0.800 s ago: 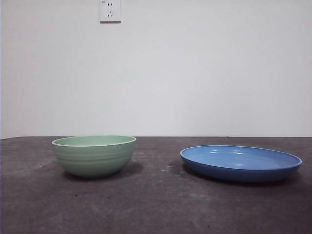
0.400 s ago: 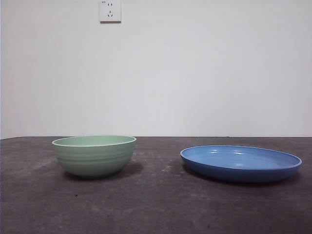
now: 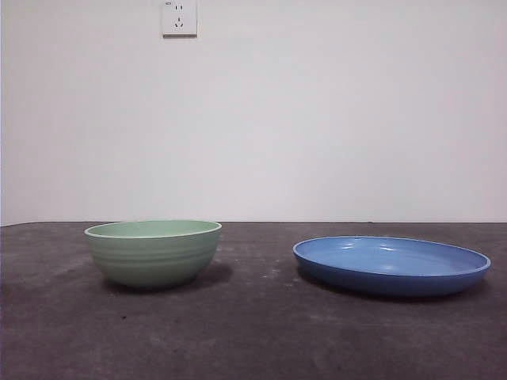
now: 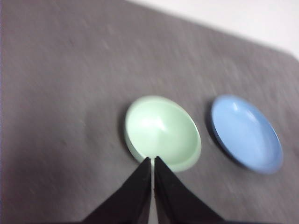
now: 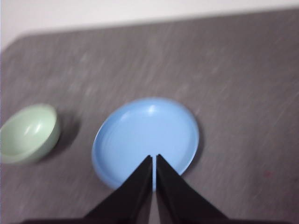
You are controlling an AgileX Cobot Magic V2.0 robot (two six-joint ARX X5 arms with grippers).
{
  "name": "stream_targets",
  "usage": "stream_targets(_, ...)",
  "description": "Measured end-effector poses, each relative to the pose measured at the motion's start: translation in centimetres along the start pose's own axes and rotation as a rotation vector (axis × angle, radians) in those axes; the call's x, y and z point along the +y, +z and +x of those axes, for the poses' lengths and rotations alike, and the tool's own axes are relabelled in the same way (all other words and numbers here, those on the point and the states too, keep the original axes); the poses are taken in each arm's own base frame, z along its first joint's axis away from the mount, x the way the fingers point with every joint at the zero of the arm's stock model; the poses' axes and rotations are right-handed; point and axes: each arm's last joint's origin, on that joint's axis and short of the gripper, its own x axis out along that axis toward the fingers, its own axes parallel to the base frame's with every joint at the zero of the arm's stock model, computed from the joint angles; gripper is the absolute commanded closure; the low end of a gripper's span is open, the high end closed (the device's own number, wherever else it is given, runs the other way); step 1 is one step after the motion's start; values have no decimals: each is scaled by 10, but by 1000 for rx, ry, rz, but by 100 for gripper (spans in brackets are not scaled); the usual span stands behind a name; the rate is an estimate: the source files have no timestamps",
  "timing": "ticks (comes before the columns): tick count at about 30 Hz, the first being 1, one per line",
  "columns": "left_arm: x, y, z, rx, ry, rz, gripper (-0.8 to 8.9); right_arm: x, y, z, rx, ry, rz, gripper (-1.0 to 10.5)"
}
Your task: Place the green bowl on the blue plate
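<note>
The green bowl [image 3: 153, 252] stands upright and empty on the dark table, left in the front view. The blue plate [image 3: 391, 264] lies to its right, apart from it, also empty. Neither gripper shows in the front view. My left gripper [image 4: 153, 161] is shut and hangs high above the table, its tips over the bowl's [image 4: 162, 133] near rim, with the plate [image 4: 246, 133] beside it. My right gripper [image 5: 154, 158] is shut and hangs high over the plate [image 5: 145, 138], with the bowl [image 5: 28, 133] off to the side.
The dark grey table [image 3: 253, 332] runs back to a white wall with a socket [image 3: 179, 17]. The table's back edge and rounded corners show in both wrist views.
</note>
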Motion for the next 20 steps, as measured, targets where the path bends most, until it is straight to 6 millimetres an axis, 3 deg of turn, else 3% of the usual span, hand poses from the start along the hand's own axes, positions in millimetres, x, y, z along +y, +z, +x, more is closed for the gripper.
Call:
stream_targets(6, -4, 9, 12, 214, -90, 24, 803, 2, 15, 9, 217, 90, -23, 938)
stream_targets(15, -16, 12, 13, 316, -165, 111, 792, 7, 7, 17, 419, 174, -56, 938)
stream_targets(17, -17, 11, 13, 317, -166, 113, 738, 8, 6, 17, 420, 181, -64, 938)
stream_targets(20, -17, 11, 13, 317, -166, 114, 548, 8, 6, 17, 420, 184, -67, 871)
